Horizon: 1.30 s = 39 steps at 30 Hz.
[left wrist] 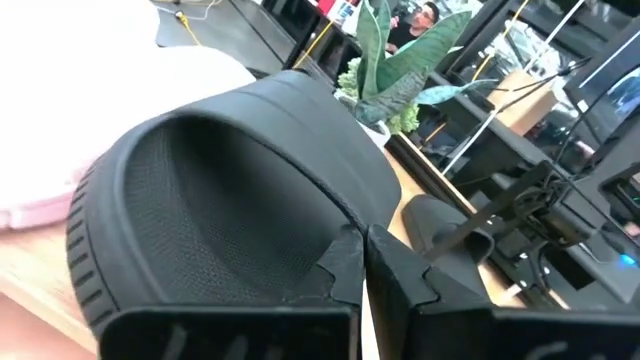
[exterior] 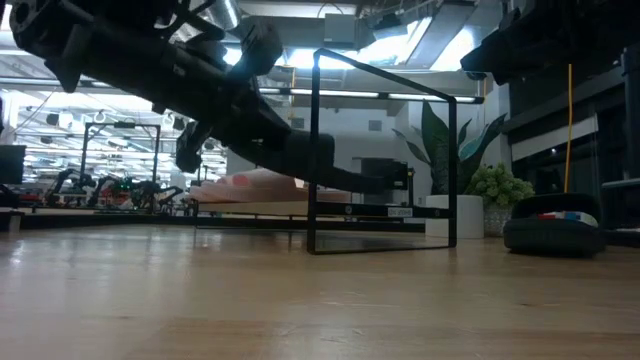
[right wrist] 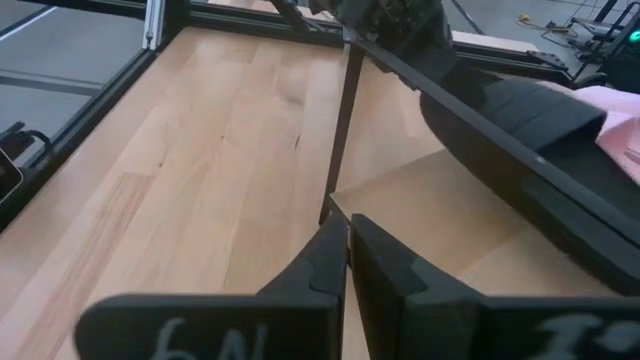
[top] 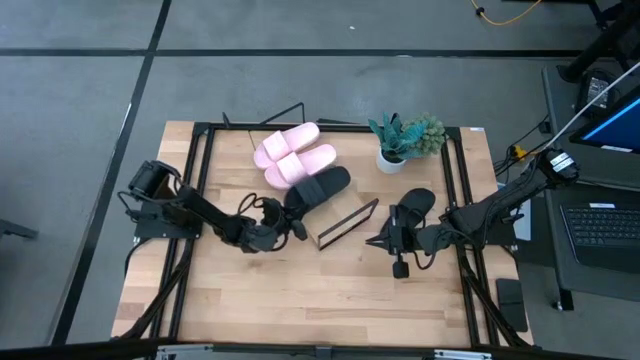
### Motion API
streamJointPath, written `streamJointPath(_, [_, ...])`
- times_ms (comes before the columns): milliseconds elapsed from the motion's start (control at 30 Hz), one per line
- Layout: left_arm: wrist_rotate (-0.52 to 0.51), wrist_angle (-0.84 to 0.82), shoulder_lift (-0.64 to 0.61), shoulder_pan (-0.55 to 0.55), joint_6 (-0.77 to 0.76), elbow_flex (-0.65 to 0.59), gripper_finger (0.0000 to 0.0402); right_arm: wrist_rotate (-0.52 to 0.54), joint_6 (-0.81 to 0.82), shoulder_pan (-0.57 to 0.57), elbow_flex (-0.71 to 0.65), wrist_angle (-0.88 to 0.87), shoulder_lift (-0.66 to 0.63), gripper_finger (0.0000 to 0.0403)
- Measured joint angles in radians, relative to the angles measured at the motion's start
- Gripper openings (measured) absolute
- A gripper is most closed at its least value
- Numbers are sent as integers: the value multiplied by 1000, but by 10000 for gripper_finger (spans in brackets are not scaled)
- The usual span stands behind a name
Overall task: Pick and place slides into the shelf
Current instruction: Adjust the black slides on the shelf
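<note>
Two pink slides (top: 295, 155) lie side by side on the shelf (top: 345, 222), a slanted wood board in a black wire frame (exterior: 385, 150). A black slide (top: 320, 186) sits next to them over the board, with my left gripper (left wrist: 363, 290) shut on it from the table's left. Whether it rests on the board, I cannot tell. A second black slide (top: 416, 204) lies sole down on the table, right of the shelf. My right gripper (right wrist: 348, 265) hangs shut beside it, above the table, pointing at the shelf and touching nothing. My left gripper pinches the black slide at the side wall of its wide strap (left wrist: 335, 235), close to where it joins the sole. One finger (left wrist: 330, 280) stands at the hollow under the strap, the other (left wrist: 405, 285) outside it. The fingers come nearly level from the table's left.
A potted plant (top: 405, 140) stands at the far right behind the shelf. Black rails (top: 200, 180) run along the table's left and right sides. Bare wood tabletop (top: 320, 290) lies between the shelf and the near edge.
</note>
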Motion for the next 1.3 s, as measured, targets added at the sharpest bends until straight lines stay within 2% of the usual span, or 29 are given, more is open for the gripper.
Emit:
streamJointPath(167, [2,48,32,0,-2,2,0,0,3,0,0,-11,0,21])
streamJointPath(567, [-10,23,38,30,-6,2,0,0,10,0,0,-7,0,21])
streamJointPath(800, [30,-9,38,57,-73,2,0,0,10,0,0,-7,0,21])
streamJointPath(1067, [26,-4,38,41,-79,2,0,0,11,0,0,-7,0,21])
streamJointPath(1300, [4,111,38,9,29,1,0,0,10,0,0,-6,0,21])
